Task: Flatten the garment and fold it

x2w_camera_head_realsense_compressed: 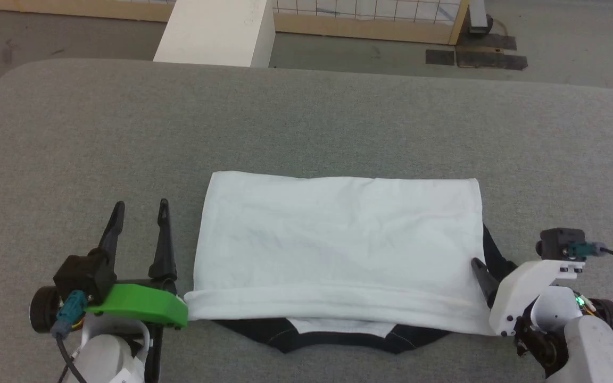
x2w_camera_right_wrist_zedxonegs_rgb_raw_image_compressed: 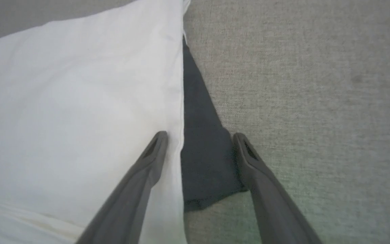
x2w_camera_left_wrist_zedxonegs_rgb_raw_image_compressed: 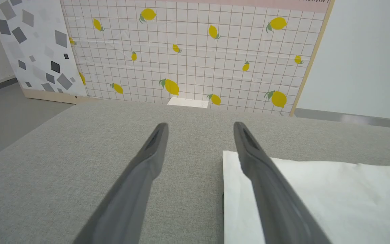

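Garment (x2w_camera_head_realsense_compressed: 338, 239), centre of grey table (x2w_camera_head_realsense_compressed: 306, 122): doubled over on itself, white body uppermost, thick fold line along near edge. Tools?

— Left gripper (x2w_camera_head_realsense_compressed: 141, 204) just beside garment's left edge, fingers spread wide, nothing between them. Right gripper (x2w_camera_right_wrist_zedxonegs_rgb_raw_image_compressed: 200, 135) at right edge, equally wide, astride white edge and black sleeve (x2w_camera_right_wrist_zedxonegs_rgb_raw_image_compressed: 201, 152), clamping neither. Touching cloth or hovering above it: impossible to tell.

— Why posted like that?

— Likely flanking the two short sides ahead of a next fold, one arm per end. Inferred from the symmetry, not witnessed.

— And the dark cloth poking out?

— Black trim (x2w_camera_head_realsense_compressed: 280, 335) peeking from under near fold, plus that sleeve at right. Probably the shirt's upper part tucked beneath, hence white panel covering nearly everything.

— Counts?

— One garment. One table. Two grippers, two long dark fingers apiece, four in all. One black sleeve clearly showing at right; a second hidden or not distinguishable. One white block (x2w_camera_head_realsense_compressed: 216, 32) beyond far table edge. One lemon-print panel (x2w_camera_left_wrist_zedxonegs_rgb_raw_image_compressed: 188, 51) behind, seen from left wrist.
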`<state>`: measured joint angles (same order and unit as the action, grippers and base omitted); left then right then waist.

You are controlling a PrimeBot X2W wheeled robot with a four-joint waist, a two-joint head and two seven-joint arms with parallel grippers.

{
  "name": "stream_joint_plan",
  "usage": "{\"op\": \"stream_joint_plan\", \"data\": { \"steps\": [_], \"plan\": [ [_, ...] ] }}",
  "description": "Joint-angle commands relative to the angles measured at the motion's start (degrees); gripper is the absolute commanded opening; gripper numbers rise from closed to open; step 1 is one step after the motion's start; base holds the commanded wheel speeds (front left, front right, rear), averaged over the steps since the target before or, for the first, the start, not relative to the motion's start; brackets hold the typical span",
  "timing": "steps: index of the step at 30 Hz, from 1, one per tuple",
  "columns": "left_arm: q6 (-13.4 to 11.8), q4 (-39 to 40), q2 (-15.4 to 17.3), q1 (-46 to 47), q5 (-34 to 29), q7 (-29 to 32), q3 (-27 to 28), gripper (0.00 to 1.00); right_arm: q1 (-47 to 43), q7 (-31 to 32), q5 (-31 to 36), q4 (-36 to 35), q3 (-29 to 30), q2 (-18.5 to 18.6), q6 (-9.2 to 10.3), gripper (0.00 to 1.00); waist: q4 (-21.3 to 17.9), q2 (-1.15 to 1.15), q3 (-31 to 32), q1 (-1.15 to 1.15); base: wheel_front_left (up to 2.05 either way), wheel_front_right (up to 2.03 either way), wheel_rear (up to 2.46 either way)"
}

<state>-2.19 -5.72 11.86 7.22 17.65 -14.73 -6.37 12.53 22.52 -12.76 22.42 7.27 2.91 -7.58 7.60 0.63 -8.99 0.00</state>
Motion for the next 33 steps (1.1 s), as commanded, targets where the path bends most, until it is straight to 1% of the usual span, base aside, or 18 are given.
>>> {"op": "stream_joint_plan", "data": {
  "steps": [1, 2, 4, 5, 6, 7, 8, 11, 15, 19, 23, 27, 30, 33],
  "plan": [
    [0.6, -0.5, -0.7, 0.8, -0.7, -0.3, 0.3, 1.0, 0.8, 1.1, 0.7, 1.2, 0.0, 0.0, 0.09, 1.0, 0.2, -0.63, -0.3, 0.0, 0.0, 0.0, 0.0],
    [0.9, -0.8, -1.0, 0.7, -0.9, -0.3, 0.6, 1.0, 1.1, 2.1, 1.1, 1.9, -0.4, 0.0, 0.09, 1.0, 0.2, -0.63, -0.3, 0.0, 0.0, 0.0, 0.0],
    [1.4, -1.2, -1.6, 0.6, -1.3, -0.3, 1.1, 1.0, 1.2, 4.1, -0.1, 3.0, -1.7, 0.0, 0.09, 1.0, 0.2, -0.63, -0.4, 0.0, 0.0, 0.0, 0.0],
    [1.7, -1.3, -1.8, 0.5, -1.4, -0.3, 1.4, 1.0, 1.1, 5.1, -0.4, 3.3, -2.5, 0.0, 0.09, 0.78, 0.2, -0.63, -0.3, 0.0, 0.0, 0.0, 0.0],
    [1.9, -1.5, -2.0, 0.4, -1.6, -0.3, 1.7, 1.0, 0.9, 6.2, -0.8, 3.4, -3.5, 0.0, 0.09, 0.48, 0.2, -0.63, -0.3, 0.0, 0.0, 0.0, 0.0],
    [2.2, -1.7, -2.2, 0.3, -1.7, -0.3, 1.9, 1.0, 0.7, 6.8, -1.4, 3.2, -4.2, 0.0, 0.09, 0.22, 0.2, -0.63, -0.2, 0.0, 0.0, 0.0, 0.0],
    [2.4, -1.9, -2.4, 0.2, -1.9, -0.3, 2.2, 1.0, 0.5, 7.0, -2.1, 2.7, -5.0, 0.0, 0.09, 0.0, 0.2, -0.63, -0.2, 0.0, 0.0, 0.0, 0.0],
    [3.0, -2.3, -2.9, 0.0, -2.3, -0.3, 3.0, 1.0, -0.2, 6.1, -3.4, 0.8, -5.8, 0.0, 0.09, 0.0, 0.0, -0.63, 0.1, 0.0, 0.0, 0.0, 0.0],
    [3.8, -2.6, -3.4, -0.3, -2.9, -0.3, 3.9, 1.0, -1.2, 4.2, -2.8, -1.6, -3.9, 0.0, 0.09, 0.0, -0.2, -0.63, 0.5, 0.0, 0.0, 0.0, 0.0],
    [4.4, -2.9, -3.9, -0.6, -3.4, -0.3, 4.6, 1.0, -2.6, 3.0, 0.4, -4.6, 1.7, 0.0, 0.09, 0.0, -0.3, -0.63, 0.8, 0.0, 0.0, 0.0, 0.0],
    [4.9, -2.8, -4.3, -0.8, -3.7, -0.3, 5.1, 1.0, -4.0, 2.6, 6.9, -9.2, 9.0, 0.0, 0.09, 0.0, -0.6, -0.63, 0.9, 0.0, 0.0, 0.0, 0.0],
    [5.3, -2.8, -4.7, -0.9, -4.0, -0.3, 5.5, 1.0, -5.1, 4.1, 9.9, -14.2, 12.8, 0.0, 0.09, 0.0, -0.7, -0.63, 0.9, 0.0, 0.0, 0.0, 0.0],
    [5.7, -2.9, -4.9, -0.9, -4.3, -0.3, 5.6, 1.0, -6.1, 5.9, 9.8, -18.1, 12.7, 0.0, 0.09, 0.0, -0.6, -0.63, 1.0, 0.0, 0.0, 0.0, 0.0],
    [6.0, -3.1, -5.2, -0.8, -4.6, -0.3, 5.7, 1.0, -7.6, 8.5, 7.0, -23.5, 9.2, 0.0, 0.09, 0.0, -0.3, -0.63, 0.9, 0.0, 0.0, 0.0, 0.0]
  ]
}}
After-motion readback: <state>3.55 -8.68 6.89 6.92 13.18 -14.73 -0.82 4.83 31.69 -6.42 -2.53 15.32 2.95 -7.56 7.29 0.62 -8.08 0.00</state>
